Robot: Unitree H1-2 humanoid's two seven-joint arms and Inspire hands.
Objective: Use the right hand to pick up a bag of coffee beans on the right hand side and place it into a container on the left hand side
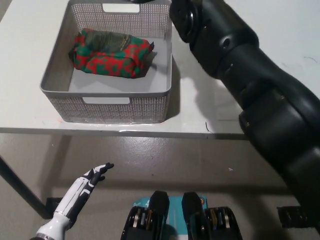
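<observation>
The bag of coffee beans, wrapped in red and green, lies on its side inside the grey mesh container on the left of the white table. Nothing touches it. My black right arm reaches from the bottom right up past the container's right rim. Its hand is almost wholly cut off by the picture's top edge, with only a dark sliver showing above the container's far wall. My white left hand rests low at the lower left, below the table's front edge, fingers apart and holding nothing.
The white table has its front edge running across the middle of the picture. A dark table leg slants at the lower left over a grey floor.
</observation>
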